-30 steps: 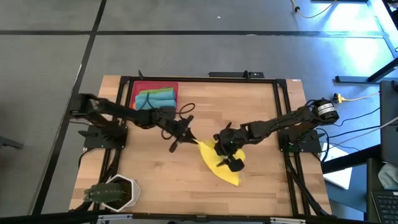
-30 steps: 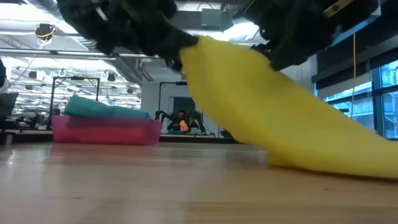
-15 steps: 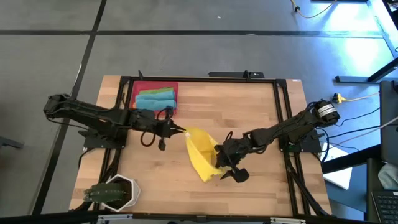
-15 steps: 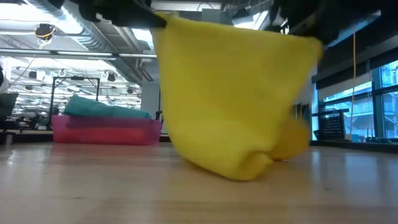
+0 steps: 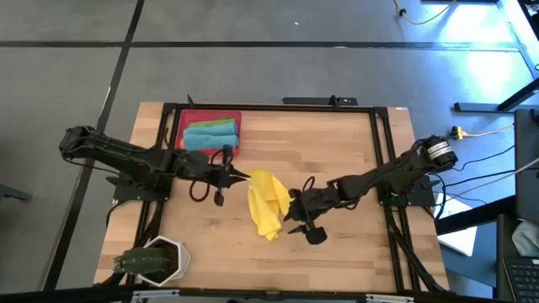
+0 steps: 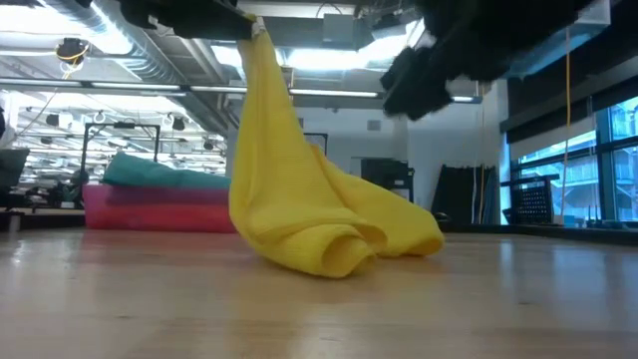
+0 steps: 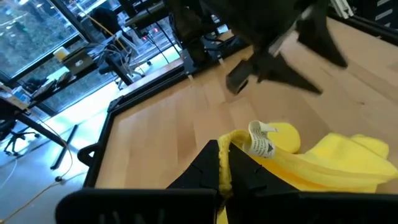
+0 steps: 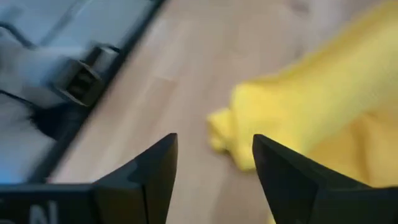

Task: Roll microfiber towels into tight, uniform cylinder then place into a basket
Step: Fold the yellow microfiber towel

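A: High view, quick. Left gripper (image 5: 242, 176) pinches one corner of the yellow towel (image 5: 266, 202) near the middle of the wooden surface (image 5: 337, 151); the rest droops in a crumpled heap. Right gripper (image 5: 296, 225) sits just beside the heap, fingers spread, holding nothing.

B: Step?

A: Looks like spreading it flat before rolling. No roll started on this one. Next move probably needs the right gripper to catch a free corner so both can pull the cloth taut and lay it down.

B: Basket?

A: Red basket (image 5: 184, 118) at the far left of the surface, well apart, already holding teal and green towels (image 5: 209, 134).

B: Materials?

A: Towel is soft, floppy, plush, folds thickly; white care tag (image 7: 261, 139) at the pinched corner. Basket is rigid translucent plastic with low walls. Surface is smooth pale wood planks.
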You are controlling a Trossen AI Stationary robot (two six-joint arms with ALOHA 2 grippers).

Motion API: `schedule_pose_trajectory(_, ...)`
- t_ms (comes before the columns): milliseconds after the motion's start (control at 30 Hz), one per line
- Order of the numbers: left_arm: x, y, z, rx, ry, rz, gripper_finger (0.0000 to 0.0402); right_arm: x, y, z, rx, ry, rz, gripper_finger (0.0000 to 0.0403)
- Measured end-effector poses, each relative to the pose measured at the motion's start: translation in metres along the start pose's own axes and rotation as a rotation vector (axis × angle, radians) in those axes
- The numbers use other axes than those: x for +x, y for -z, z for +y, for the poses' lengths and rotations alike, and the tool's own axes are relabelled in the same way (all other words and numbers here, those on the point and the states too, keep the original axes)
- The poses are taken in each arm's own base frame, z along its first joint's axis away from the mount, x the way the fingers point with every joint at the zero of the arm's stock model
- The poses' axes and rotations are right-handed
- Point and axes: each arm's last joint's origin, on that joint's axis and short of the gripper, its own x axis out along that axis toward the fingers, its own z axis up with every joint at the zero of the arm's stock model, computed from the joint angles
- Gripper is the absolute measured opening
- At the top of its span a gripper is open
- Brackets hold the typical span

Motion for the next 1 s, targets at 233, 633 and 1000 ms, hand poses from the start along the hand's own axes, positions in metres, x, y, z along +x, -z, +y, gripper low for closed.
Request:
schedule_pose_trajectory(233, 0.000, -0.001, 0.001, -0.030, -0.044, 0.007, 0.0000, 0.044, 0.015, 0.006, -0.105, 0.074, -0.040, 0.0210)
schedule_pose_trajectory(633, 0.000, 0.001, 0.010, -0.214, -0.250, 0.052, 0.0000, 0.097, 0.004, 0.027, -0.106, 0.495, -0.029, 0.0210)
schedule_pose_trajectory(1000, 0.002, 0.006, 0.019, -0.312, -0.290, 0.063, 0.0000, 0.148, -0.007, 0.034, -0.235, 0.736, -0.014, 0.0210)
